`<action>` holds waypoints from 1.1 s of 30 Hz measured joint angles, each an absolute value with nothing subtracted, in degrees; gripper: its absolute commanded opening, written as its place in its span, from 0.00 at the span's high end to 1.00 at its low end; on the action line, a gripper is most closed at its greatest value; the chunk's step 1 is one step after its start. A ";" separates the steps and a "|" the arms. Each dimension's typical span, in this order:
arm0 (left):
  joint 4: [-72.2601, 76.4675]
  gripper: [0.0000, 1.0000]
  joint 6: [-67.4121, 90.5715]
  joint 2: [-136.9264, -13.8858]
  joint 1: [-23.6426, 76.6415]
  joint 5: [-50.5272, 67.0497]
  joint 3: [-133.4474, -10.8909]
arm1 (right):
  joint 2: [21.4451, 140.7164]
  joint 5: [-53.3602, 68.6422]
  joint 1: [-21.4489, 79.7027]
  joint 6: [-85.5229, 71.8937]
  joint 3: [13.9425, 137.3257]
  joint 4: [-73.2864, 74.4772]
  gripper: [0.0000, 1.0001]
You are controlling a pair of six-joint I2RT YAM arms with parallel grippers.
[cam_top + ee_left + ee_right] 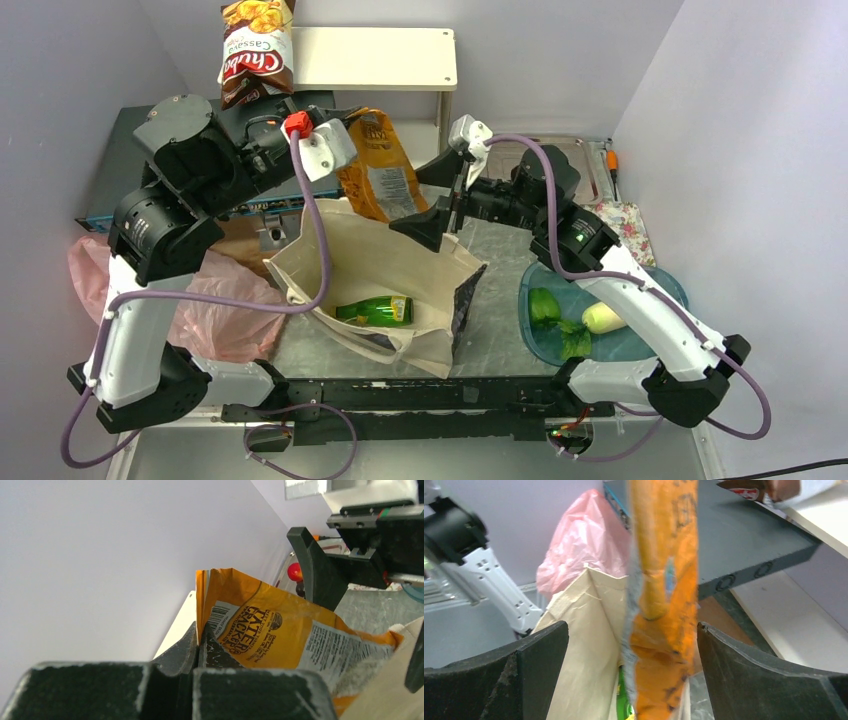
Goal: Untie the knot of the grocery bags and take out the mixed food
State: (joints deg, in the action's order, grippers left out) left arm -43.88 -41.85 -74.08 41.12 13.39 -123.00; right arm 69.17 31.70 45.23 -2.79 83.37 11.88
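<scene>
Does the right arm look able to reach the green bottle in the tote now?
Probably not directly: the orange chip bag, shut in the left gripper, hangs inside the open right gripper. The green bottle lies uncovered in the open tote below.

The top view looks steeply down from behind the arms. Both wrist views face the orange chip bag (385, 175) (280, 630) (664, 605) close up, from opposite sides.

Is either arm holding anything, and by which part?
The left gripper is shut on the orange chip bag, pinching its edge near the top corner. The right gripper is open on either side of the bag, holding nothing.
</scene>
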 measured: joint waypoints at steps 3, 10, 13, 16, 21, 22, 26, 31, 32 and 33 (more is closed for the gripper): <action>-42.78 1.00 -41.10 -74.17 41.12 13.47 -123.00 | 69.14 27.00 45.63 -2.74 82.17 11.00 0.04; -40.91 1.00 -39.48 -74.50 41.12 13.87 -123.31 | 69.52 23.64 45.58 -1.83 80.71 8.75 0.05; -39.94 1.00 -38.70 -74.98 41.12 13.82 -123.74 | 70.59 23.35 45.60 -1.72 80.73 5.82 0.07; -39.46 1.00 -38.17 -75.11 41.12 13.26 -123.74 | 72.69 23.03 45.65 -1.56 81.25 3.60 0.17; -37.65 1.00 -37.28 -75.13 41.12 11.46 -123.72 | 74.54 23.92 45.60 -0.80 81.32 1.74 0.82; -37.08 0.98 -37.15 -75.11 41.12 10.98 -123.63 | 74.56 24.10 45.58 -0.67 81.34 1.32 0.94; -33.52 0.44 -36.71 -74.02 41.12 7.64 -121.27 | 74.96 21.12 45.89 1.30 82.41 0.75 1.00; -29.61 0.01 -36.14 -72.31 40.03 3.40 -118.91 | 76.64 13.69 45.56 7.55 84.77 -1.37 1.00; -28.93 0.01 -36.01 -71.53 39.83 2.81 -117.80 | 77.21 12.10 45.45 9.08 85.56 -2.02 1.00; -28.12 0.00 -35.99 -70.41 39.70 2.13 -116.05 | 78.00 10.35 45.25 10.85 86.54 -3.09 1.00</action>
